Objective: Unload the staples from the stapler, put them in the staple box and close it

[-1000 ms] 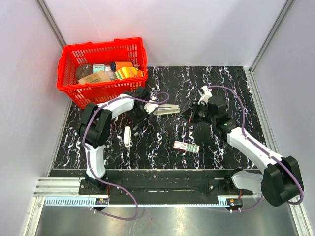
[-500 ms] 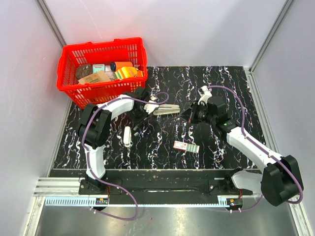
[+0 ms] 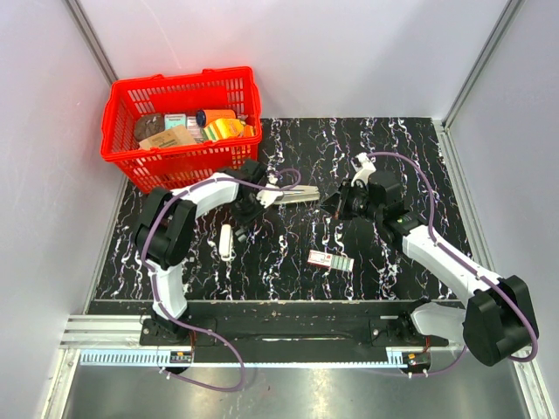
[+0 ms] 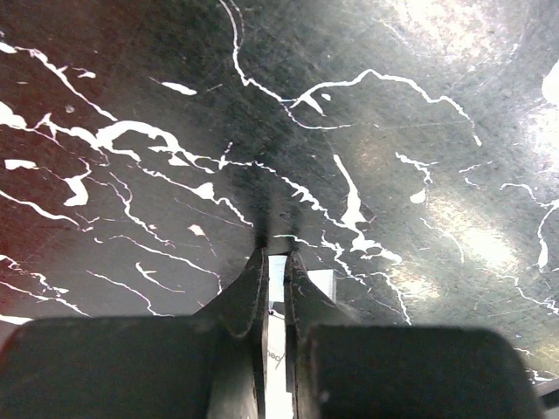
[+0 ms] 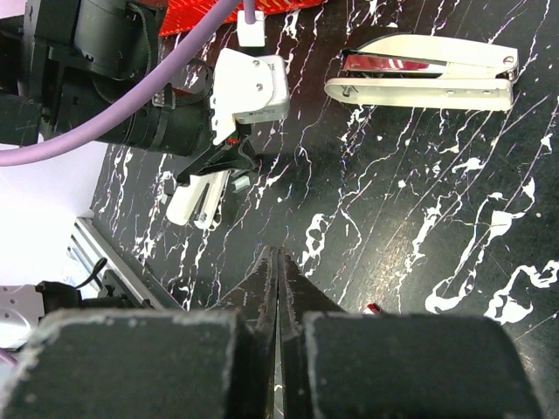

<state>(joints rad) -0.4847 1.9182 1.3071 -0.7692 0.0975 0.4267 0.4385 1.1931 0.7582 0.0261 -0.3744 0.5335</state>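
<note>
The stapler (image 3: 295, 196), slim and silvery-white with a chrome inner part, lies on the black marbled table (image 3: 393, 140). In the right wrist view it lies at the top right (image 5: 419, 74), slightly open. My left gripper (image 3: 248, 212) is just left of it, apart from it, fingers pointing away. In the left wrist view it (image 4: 275, 255) is shut on a thin white piece (image 4: 276, 275); I cannot tell what the piece is. My right gripper (image 3: 337, 202) is right of the stapler, shut and empty (image 5: 277, 251), above the table.
A smaller white object with dark inner parts (image 3: 225, 241) lies near the left gripper's fingers (image 5: 194, 199). A flat red-and-white box (image 3: 330, 259) lies at the table's front middle. A red basket (image 3: 179, 80) with several items stands at the back left.
The left wrist has shifted slightly down and right, toward the stapler's left end. The stapler looks unchanged. The right arm has barely moved.
</note>
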